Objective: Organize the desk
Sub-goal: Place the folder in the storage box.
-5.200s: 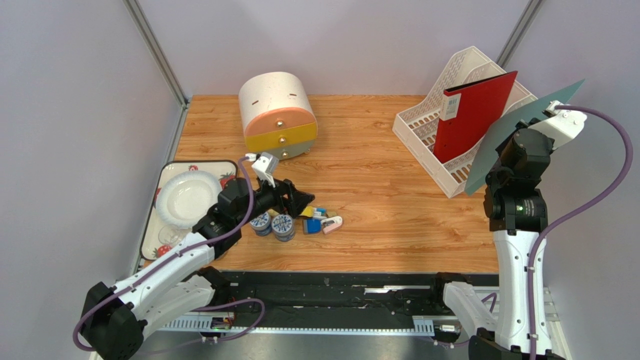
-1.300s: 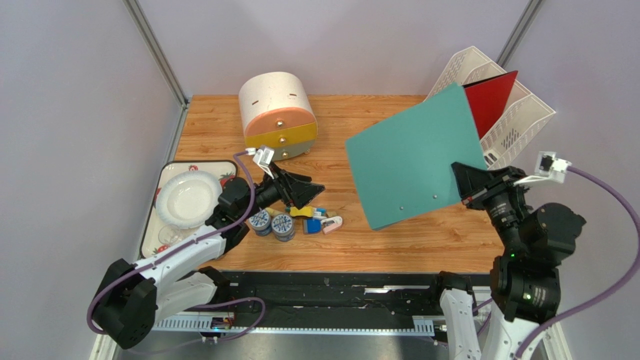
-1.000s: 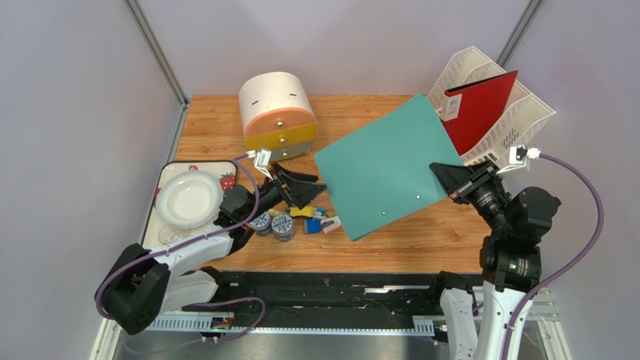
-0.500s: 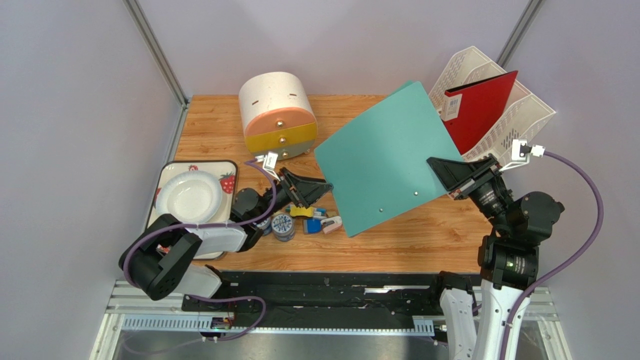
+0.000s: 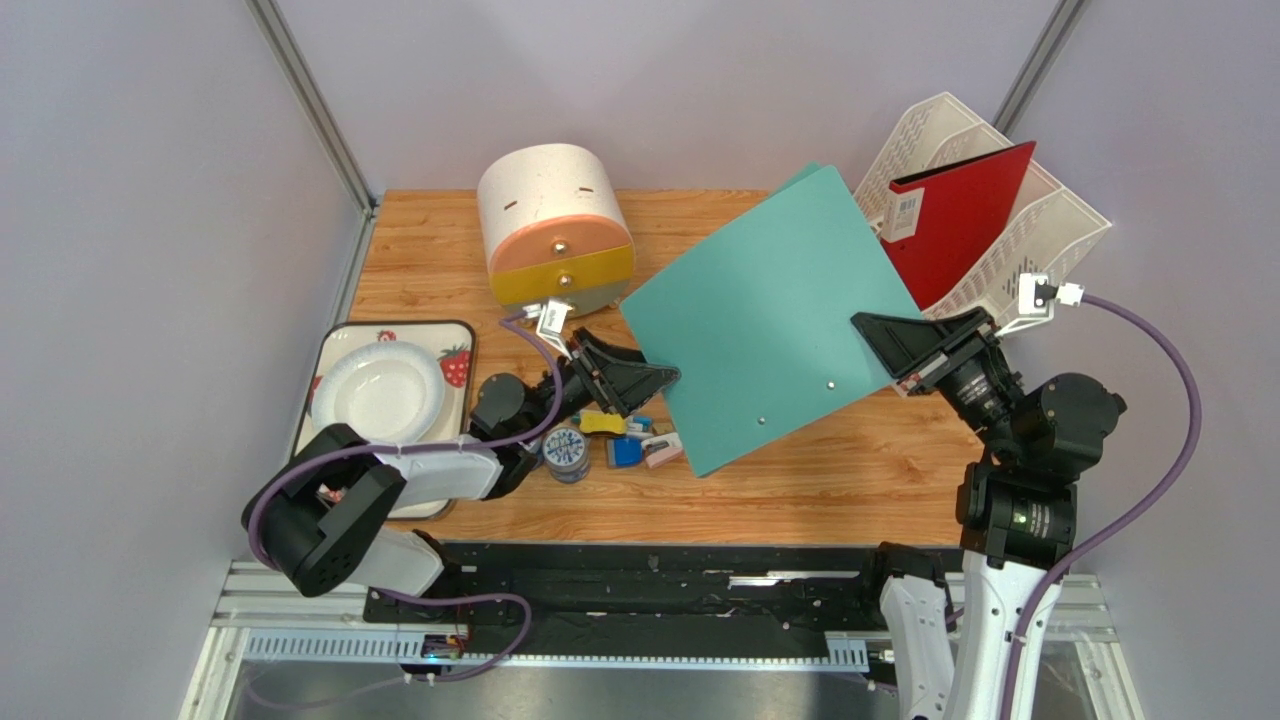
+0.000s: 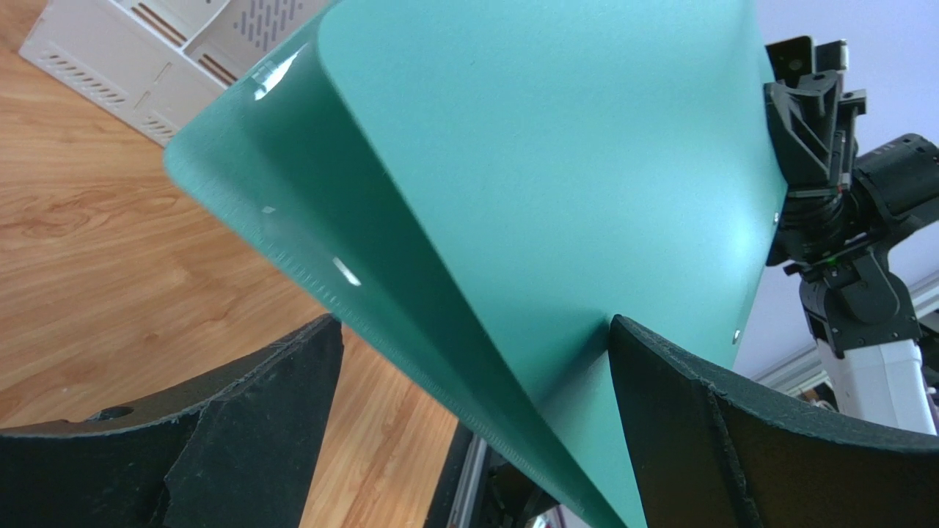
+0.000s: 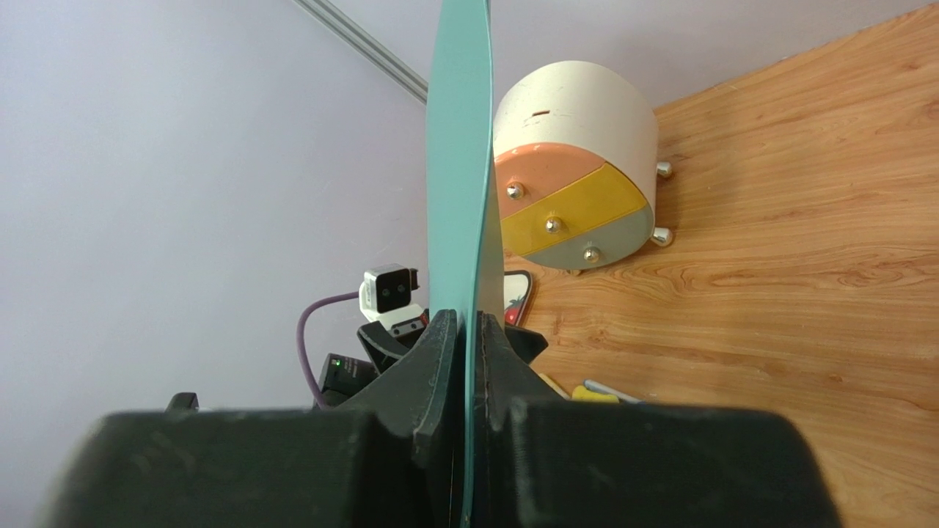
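A teal folder [image 5: 751, 338] hangs tilted above the desk [image 5: 436, 255], and my right gripper [image 5: 869, 333] is shut on its right edge. The right wrist view shows the folder [image 7: 463, 132] edge-on, pinched between the jaws of that gripper [image 7: 461, 319]. My left gripper [image 5: 654, 375] is open at the middle of the folder's left edge. Seen from the left wrist, the folder [image 6: 551, 165] runs between the wide-apart fingers [image 6: 265, 418], and the right finger touches its face while the left one stands apart from it.
A white file rack [image 5: 1052, 240] at the back right holds a red folder [image 5: 962, 225]. A round drawer unit [image 5: 556, 225] stands at the back. A strawberry tray [image 5: 451, 338] with a white plate [image 5: 368, 398] lies left. Lidded jars and small stationery [image 5: 631, 435] sit under the left gripper.
My left arm has reached forward and right, bringing its open fingers to the middle of the teal folder's left edge. The right gripper and folder shifted slightly left.
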`<state>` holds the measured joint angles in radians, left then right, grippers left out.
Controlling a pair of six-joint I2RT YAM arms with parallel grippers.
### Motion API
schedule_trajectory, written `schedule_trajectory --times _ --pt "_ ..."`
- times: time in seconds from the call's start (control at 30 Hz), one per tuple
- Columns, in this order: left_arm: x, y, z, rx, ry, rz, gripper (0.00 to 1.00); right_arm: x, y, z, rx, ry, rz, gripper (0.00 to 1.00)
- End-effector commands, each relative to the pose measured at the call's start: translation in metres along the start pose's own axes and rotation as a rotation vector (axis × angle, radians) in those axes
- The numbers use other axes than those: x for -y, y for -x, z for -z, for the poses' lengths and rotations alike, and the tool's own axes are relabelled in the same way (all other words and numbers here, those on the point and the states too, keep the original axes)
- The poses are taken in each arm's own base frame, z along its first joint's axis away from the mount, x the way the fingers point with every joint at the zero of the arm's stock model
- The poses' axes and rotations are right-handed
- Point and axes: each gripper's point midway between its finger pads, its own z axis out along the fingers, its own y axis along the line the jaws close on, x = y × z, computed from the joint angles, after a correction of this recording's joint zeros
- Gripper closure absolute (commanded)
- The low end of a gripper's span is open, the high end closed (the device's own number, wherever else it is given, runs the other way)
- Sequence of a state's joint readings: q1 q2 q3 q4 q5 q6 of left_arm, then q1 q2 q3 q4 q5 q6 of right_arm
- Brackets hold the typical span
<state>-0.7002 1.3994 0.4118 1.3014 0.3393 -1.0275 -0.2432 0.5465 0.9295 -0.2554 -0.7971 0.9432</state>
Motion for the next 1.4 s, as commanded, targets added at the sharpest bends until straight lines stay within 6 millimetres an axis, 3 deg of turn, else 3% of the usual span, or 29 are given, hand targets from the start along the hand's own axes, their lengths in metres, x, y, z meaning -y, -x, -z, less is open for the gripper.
schedule_trajectory --times 0.0,0.2,0.27,0.37,0.4,0.43,0.47,0.5,0.53,0.6,0.73,0.8,1.07,1.27,1.3,1.37 --pt "0.067 0.038 -0.006 0.134 -0.253 -0.143 0.02 -0.013 -0.005 0.002 -0.05 0.038 -0.01 1.0" --pt "0.079 0.047 -0.007 0.158 -0.281 -0.168 0.02 -0.002 -0.012 0.001 -0.098 -0.005 -0.008 1.0" --pt "0.081 0.047 -0.007 0.159 -0.286 -0.169 0.09 0.002 -0.015 0.001 -0.115 -0.012 -0.009 1.0" --pt "0.084 0.048 -0.005 0.162 -0.292 -0.176 0.38 0.005 -0.019 0.0 -0.148 -0.004 -0.006 1.0" --pt "0.084 0.048 -0.005 0.161 -0.293 -0.175 0.57 0.006 -0.02 0.0 -0.151 -0.005 -0.002 1.0" --pt "0.083 0.048 -0.005 0.162 -0.29 -0.174 0.67 0.005 -0.021 0.0 -0.158 0.001 0.004 1.0" --pt "0.082 0.047 -0.005 0.16 -0.287 -0.17 0.7 0.003 -0.021 0.001 -0.158 0.011 0.028 0.95" --pt "0.081 0.046 -0.005 0.156 -0.287 -0.167 0.8 0.001 -0.021 0.001 -0.16 0.018 0.044 0.9" --pt "0.081 0.046 -0.005 0.154 -0.287 -0.167 0.88 -0.002 -0.021 0.002 -0.168 0.032 0.058 0.78" --pt "0.079 0.044 -0.006 0.147 -0.285 -0.158 1.0 -0.009 -0.021 0.005 -0.178 0.056 0.111 0.63" --pt "0.075 0.039 -0.008 0.126 -0.279 -0.143 1.0 -0.015 -0.02 0.007 -0.188 0.084 0.187 0.41" --pt "0.071 0.034 -0.008 0.107 -0.274 -0.132 1.0 -0.017 -0.02 0.007 -0.193 0.094 0.223 0.37" --pt "0.074 0.014 -0.017 -0.023 -0.346 -0.123 1.0 -0.014 -0.011 0.001 -0.236 0.098 0.347 0.37" --pt "0.075 0.013 -0.014 -0.062 -0.333 -0.172 1.0 -0.007 -0.007 0.001 -0.226 0.054 0.397 0.39" --pt "0.066 0.01 -0.013 -0.084 -0.293 -0.169 1.0 -0.003 -0.007 0.001 -0.222 0.037 0.395 0.39" --pt "0.069 0.017 -0.009 -0.072 -0.275 -0.214 1.0 0.002 -0.008 0.001 -0.222 0.019 0.392 0.4"
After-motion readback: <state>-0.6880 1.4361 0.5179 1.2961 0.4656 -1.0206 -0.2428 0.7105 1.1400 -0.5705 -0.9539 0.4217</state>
